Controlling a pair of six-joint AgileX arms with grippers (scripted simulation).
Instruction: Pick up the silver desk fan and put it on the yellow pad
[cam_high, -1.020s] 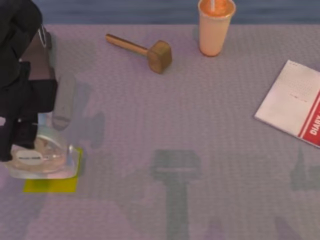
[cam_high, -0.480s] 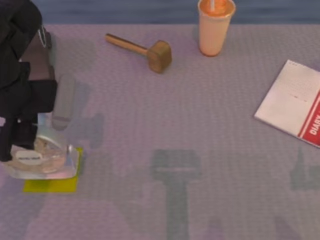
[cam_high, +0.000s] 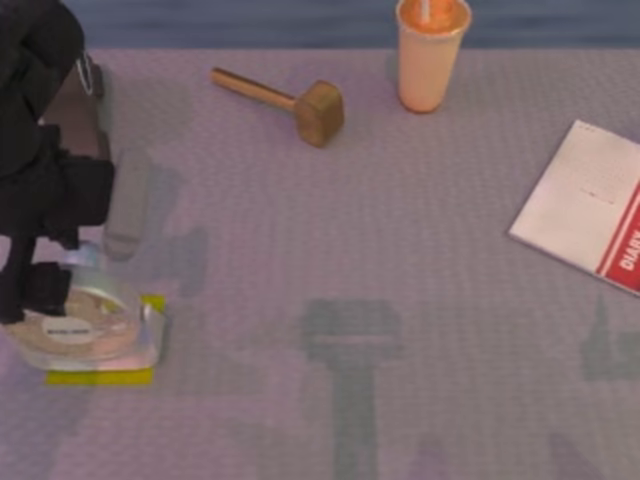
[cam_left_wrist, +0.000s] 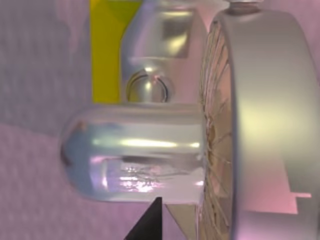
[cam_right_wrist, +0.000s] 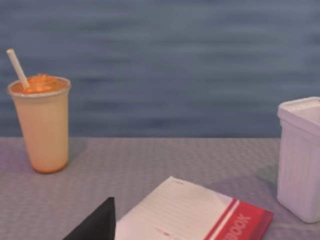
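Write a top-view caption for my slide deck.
Left claw holds the silver desk fan over the yellow pad at the table's left edge.

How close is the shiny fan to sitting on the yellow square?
Done: the shiny silver desk fan has been carried to the flat yellow pad and covers most of it. In hand: the left gripper is over the fan. Left: letting go and backing away.
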